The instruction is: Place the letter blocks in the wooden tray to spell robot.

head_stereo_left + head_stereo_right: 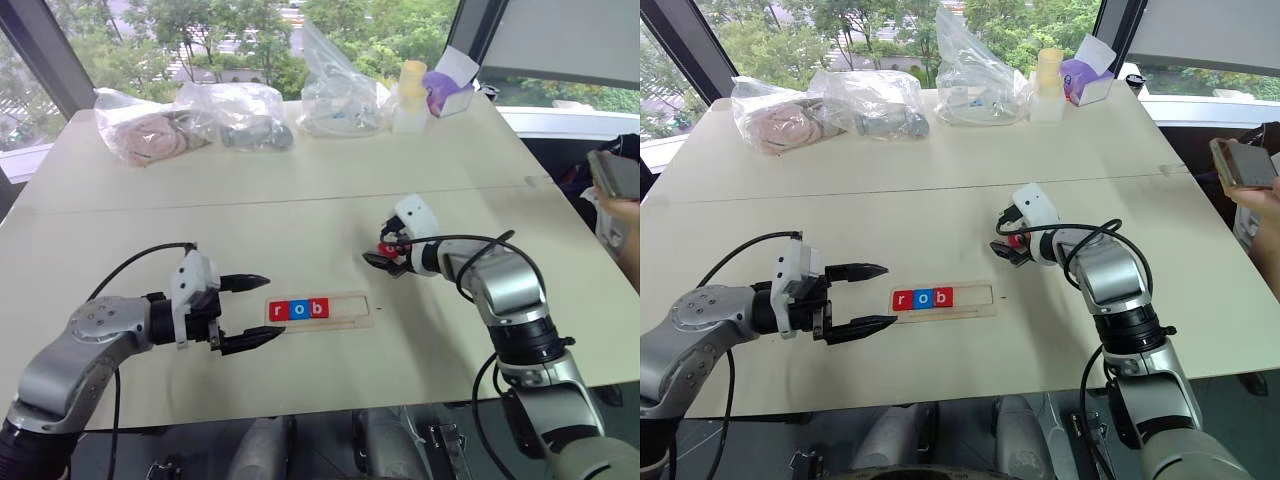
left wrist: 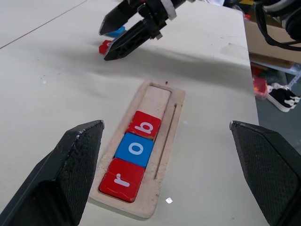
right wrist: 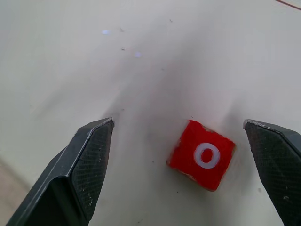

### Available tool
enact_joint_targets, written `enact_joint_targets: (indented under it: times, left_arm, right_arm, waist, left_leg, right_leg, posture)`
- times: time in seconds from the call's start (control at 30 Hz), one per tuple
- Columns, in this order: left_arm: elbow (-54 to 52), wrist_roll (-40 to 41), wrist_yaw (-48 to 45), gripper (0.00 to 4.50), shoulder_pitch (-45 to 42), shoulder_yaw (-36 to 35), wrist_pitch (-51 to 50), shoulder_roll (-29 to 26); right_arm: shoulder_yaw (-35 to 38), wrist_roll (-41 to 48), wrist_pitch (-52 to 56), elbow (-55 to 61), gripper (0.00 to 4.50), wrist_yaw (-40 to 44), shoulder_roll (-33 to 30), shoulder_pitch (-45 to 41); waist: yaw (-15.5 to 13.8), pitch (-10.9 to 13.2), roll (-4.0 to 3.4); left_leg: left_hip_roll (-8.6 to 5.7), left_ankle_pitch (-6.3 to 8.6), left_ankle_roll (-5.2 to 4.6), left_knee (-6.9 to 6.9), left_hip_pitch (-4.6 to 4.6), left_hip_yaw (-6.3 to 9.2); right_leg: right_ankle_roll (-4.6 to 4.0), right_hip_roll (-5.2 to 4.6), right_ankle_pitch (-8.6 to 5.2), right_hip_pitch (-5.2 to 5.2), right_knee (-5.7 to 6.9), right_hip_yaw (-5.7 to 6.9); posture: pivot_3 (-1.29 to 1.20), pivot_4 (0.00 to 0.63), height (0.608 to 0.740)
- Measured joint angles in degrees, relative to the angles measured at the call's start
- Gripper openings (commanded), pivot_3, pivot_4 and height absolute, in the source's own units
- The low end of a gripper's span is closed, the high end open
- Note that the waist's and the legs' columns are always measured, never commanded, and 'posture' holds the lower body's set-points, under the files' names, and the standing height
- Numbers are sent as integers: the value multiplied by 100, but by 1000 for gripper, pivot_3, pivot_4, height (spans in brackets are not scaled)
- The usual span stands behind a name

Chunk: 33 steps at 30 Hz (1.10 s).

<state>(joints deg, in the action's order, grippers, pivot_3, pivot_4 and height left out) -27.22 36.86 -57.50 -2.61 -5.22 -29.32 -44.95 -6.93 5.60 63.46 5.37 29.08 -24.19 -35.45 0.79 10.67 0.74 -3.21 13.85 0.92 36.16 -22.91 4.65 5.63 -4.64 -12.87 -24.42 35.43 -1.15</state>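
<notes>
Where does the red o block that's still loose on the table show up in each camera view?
Left eye view: red o block, partly hidden under the right gripper, right of the wooden tray.
Right eye view: a red speck at that gripper's fingertips.
Left wrist view: red block beyond the tray's empty end.
Right wrist view: lying flat between the open fingers.
Shared landmark: the right gripper.
</notes>
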Motion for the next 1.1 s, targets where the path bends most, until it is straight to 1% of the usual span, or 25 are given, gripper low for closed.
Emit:
enact_joint_targets:
  times: [0.3, 0.4, 0.5, 0.63, 0.67, 0.77, 0.87, 1.0, 1.1]
  left_arm:
    - [5, -12, -45, 4500, -1, 1, 2, 5]
    - [5, -14, -44, 4500, -1, 1, 3, 12]
    - [5, -17, -42, 4500, 0, 1, 6, 17]
    - [6, -31, -21, 4500, -1, 1, 12, 37]
    - [7, -39, -12, 4500, -2, 1, 15, 48]
    - [7, -66, 4, 4500, -2, 1, 23, 67]
    - [7, -91, 2, 4500, 2, 6, 77, 75]
    - [14, -114, -25, 4500, 47, 4, 115, 81]
    - [21, -119, -103, 4500, 94, 6, 141, 81]
  right_arm:
    - [146, -20, 502, -14, 4473, -696, 261, 1]
    - [323, 22, 686, -1, 4473, -877, 442, 1]
    - [443, 33, 853, 58, 3685, -1057, 601, 0]
    - [749, 29, 1075, 60, 1556, -1388, 997, -68]
    - [763, 28, 1100, 51, 1131, -1440, 1044, -81]
    - [738, 29, 1123, 43, 1136, -1524, 1091, -105]
    - [526, 55, 1329, 326, 1136, -1475, 948, -24]
    - [426, 345, 2030, 1458, 1136, -1279, 531, 555]
    - [576, 684, 2574, 2631, 1136, -1169, 262, 1303]
  waist:
    - [6, 0, 0]
    - [10, -1, -1]
    - [12, -1, -1]
    - [30, -3, 0]
    - [35, -3, -1]
    - [38, -3, -1]
    - [33, -3, -2]
    - [-20, -4, -2]
    - [-27, -6, 0]
  left_leg:
    - [-1, 0, -1, 1, 0, 0]
    - [-1, 0, -1, 1, 1, 0]
    - [-1, 0, -1, 2, 2, 0]
    - [0, 0, -1, 1, 5, 0]
    - [0, -1, -1, 1, 6, 0]
    - [0, -1, -1, 0, 8, 0]
    - [0, -1, -1, -1, 7, 1]
    - [-2, 0, -1, -2, 2, 7]
    - [-2, 0, -2, -2, 0, 8]
  right_leg:
    - [7, 2, 4, 0, 3, 0]
    - [9, 3, 5, 1, 4, 1]
    - [10, 3, 5, 1, 5, 1]
    - [12, 5, 6, 2, 7, 0]
    - [12, 6, 7, 2, 8, 0]
    - [13, 7, 7, 2, 10, 0]
    - [12, 6, 7, 2, 10, 1]
    - [12, 2, 6, 4, 7, 5]
    - [5, -1, 1, 7, 0, 8]
  posture:
    - [0, 150, 740]
    - [0, 150, 740]
    - [0, 150, 740]
    - [0, 150, 740]
    - [0, 150, 740]
    - [0, 150, 740]
    - [0, 150, 740]
    - [0, 150, 740]
    - [0, 150, 740]
